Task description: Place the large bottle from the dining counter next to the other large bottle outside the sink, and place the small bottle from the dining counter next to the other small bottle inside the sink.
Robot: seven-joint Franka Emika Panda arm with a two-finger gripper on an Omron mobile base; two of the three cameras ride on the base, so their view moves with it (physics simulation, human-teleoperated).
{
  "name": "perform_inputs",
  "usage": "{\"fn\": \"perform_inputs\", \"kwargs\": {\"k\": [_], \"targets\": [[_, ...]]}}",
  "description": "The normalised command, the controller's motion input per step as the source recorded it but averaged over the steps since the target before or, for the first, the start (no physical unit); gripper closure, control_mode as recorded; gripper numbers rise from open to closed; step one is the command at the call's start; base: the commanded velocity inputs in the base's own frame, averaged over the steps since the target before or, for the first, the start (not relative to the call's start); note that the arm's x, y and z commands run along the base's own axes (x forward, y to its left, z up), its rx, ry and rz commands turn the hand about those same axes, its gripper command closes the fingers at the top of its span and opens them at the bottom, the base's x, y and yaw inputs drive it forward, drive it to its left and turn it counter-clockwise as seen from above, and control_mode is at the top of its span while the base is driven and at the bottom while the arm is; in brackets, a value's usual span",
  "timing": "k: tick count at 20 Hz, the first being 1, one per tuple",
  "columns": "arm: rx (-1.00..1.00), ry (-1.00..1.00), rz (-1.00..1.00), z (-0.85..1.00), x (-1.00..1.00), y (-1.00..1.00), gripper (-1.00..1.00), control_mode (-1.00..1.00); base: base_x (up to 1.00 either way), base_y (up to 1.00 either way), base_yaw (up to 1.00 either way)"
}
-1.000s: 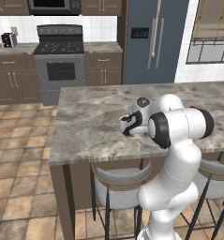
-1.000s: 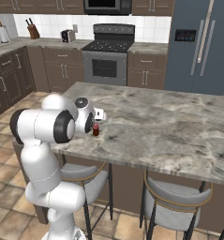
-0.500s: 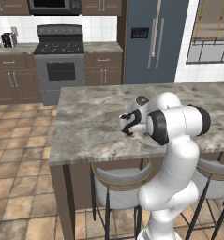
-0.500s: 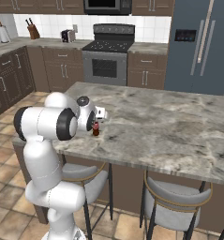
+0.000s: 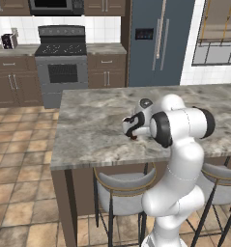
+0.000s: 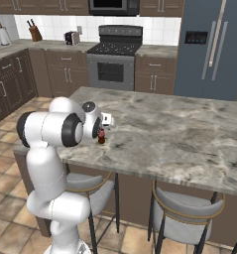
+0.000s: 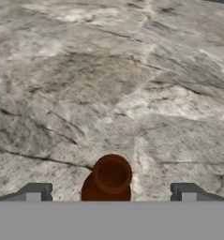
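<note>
The small bottle (image 6: pixel 101 138), short and dark brown with a thin neck and a red label, stands upright on the grey marbled dining counter (image 6: pixel 179 134) near its front left corner. My gripper (image 6: pixel 101 130) hangs right over it, open. In the hand view the bottle's round mouth (image 7: pixel 111 176) sits midway between the two spread fingertips (image 7: pixel 36 191), touching neither. From the left base view the hand (image 5: pixel 131 129) covers most of the bottle (image 5: pixel 134 138). The large bottle and the sink are out of view.
The counter's front edge (image 5: pixel 107 161) runs just below the hand, with two padded stools (image 6: pixel 182 218) tucked under it. Behind the island stand a stove (image 5: pixel 63 67) and a tall steel fridge (image 5: pixel 155 41). Bare stone (image 7: pixel 108 70) spreads beyond the bottle.
The hand has eased slightly forward and closer over the small bottle. Its jaws stay wide apart and the bottle has not moved.
</note>
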Motion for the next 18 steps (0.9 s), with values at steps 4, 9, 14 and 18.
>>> {"fn": "perform_inputs", "kwargs": {"k": [4,9,14,18], "targets": [[0.0,0.0,0.0,-0.17,0.04,0.0,-1.0,-1.0,0.0,0.0,0.0],[0.0,0.0,0.0,-0.17,0.07,0.0,-1.0,-1.0,0.0,0.0,0.0],[0.0,0.0,0.0,-0.03,0.06,0.0,-1.0,-1.0,0.0,0.0,0.0],[0.0,0.0,0.0,0.0,0.03,0.0,-1.0,-1.0,0.0,0.0,0.0]]}}
